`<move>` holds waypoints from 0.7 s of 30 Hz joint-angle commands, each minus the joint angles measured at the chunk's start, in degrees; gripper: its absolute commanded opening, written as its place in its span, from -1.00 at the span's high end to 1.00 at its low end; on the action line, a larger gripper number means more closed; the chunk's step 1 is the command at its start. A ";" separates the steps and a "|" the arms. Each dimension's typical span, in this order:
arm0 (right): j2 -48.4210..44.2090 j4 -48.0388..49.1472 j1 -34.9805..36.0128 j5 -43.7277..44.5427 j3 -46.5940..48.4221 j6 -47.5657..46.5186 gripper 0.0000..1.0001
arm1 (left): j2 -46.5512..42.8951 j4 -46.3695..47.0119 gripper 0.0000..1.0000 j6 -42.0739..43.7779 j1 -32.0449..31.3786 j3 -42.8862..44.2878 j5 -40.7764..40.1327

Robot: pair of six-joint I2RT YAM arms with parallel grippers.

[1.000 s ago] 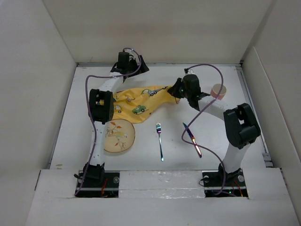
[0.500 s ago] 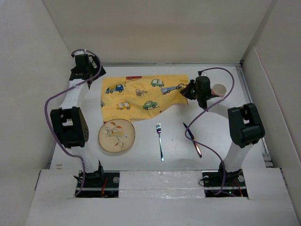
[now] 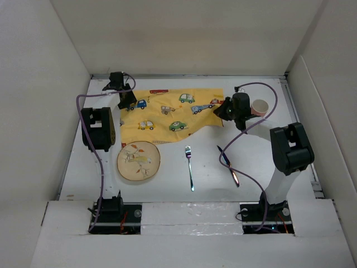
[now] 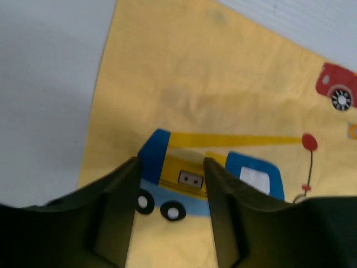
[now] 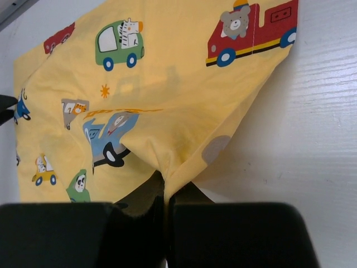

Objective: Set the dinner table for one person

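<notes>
Yellow cloth, the placemat (image 3: 167, 111), lies toward 12 o'clock on the white dinner table (image 3: 203, 153); the right gripper (image 5: 165, 187) pinches a raised fold at its 3 o'clock edge, while the left gripper (image 4: 170, 167) hangs over its 9 o'clock edge, jaws half shut and closing. With one side unheld, a pull by the right arm could bunch or skew the cloth, and that wrist could knock the cup (image 3: 259, 106) just beside it. Counted near to far: one plate (image 3: 138, 161) at 7, one fork (image 3: 189, 166) at 6, one knife (image 3: 228, 166) at 5, one placemat, one cup at 2.

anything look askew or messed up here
Yes: the yellow cloth placemat printed with cartoon vehicles lies unevenly. Its right near corner is folded and lifted, pinched in the shut right gripper, so that edge runs crooked.
</notes>
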 commanded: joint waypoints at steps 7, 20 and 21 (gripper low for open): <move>0.77 1.85 -1.89 1.91 0.56 -0.55 0.89 | 14.72 -5.96 0.93 -1.66 0.52 21.02 3.82; 1.31 -2.02 -4.00 2.09 3.91 -2.48 0.08 | 17.51 -1.15 0.77 -3.16 0.52 34.87 4.27; 1.13 -1.93 -4.00 1.65 3.73 -2.48 0.00 | 14.94 1.65 0.35 -2.63 0.52 29.80 2.35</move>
